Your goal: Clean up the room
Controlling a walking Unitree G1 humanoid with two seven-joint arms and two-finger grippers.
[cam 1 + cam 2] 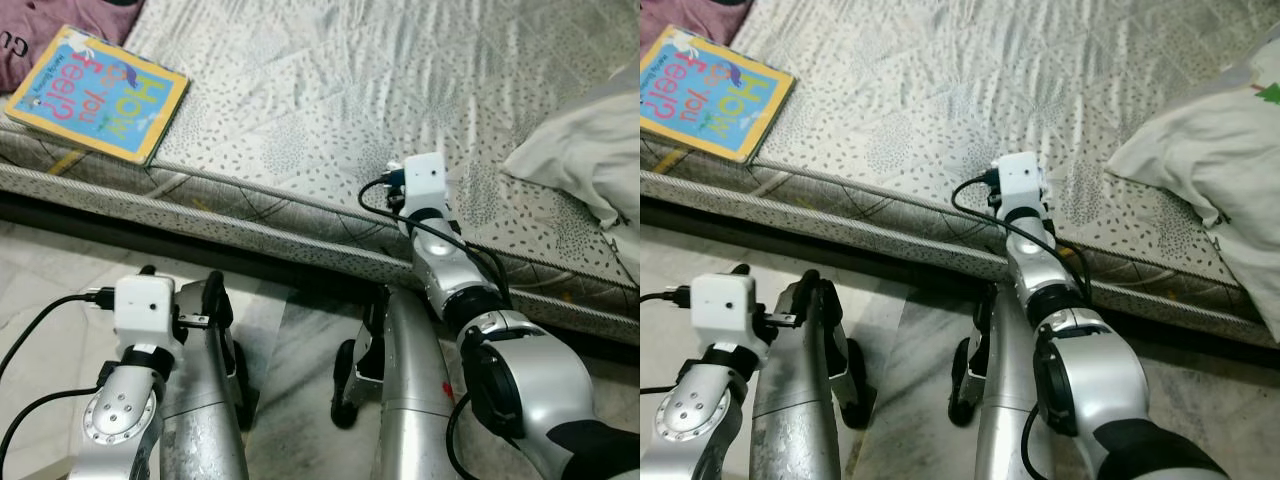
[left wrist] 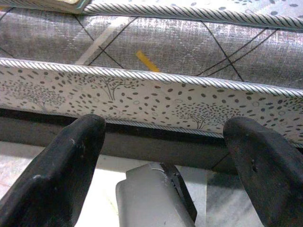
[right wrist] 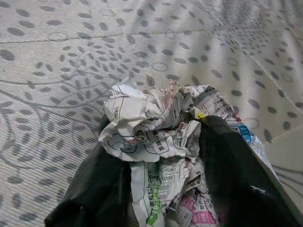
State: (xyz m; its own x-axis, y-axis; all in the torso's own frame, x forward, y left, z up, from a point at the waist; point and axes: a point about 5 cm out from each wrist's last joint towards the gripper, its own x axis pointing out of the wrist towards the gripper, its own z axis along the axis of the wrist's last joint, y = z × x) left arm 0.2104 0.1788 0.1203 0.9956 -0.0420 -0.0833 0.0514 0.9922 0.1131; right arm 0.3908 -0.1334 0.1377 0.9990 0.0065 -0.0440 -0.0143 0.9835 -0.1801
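A crumpled printed paper ball (image 3: 147,123) sits between the two black fingers (image 3: 232,165) of my right gripper (image 3: 161,163), which is shut on it just above the patterned mattress (image 1: 300,90). In the eye views my right wrist (image 1: 425,180) reaches over the mattress's front edge, and its camera box hides the fingers and the paper. My left gripper (image 2: 163,156) is open and holds nothing. It hangs over the floor, about level with the mattress top, facing the mattress's side (image 2: 156,101).
A colourful children's book (image 1: 98,92) lies on the bed's front left corner, beside a maroon garment (image 1: 40,25). A white pillow (image 1: 590,160) lies at the right. Pale marble floor (image 1: 50,280) runs in front of the bed, where my silver legs (image 1: 405,390) stand.
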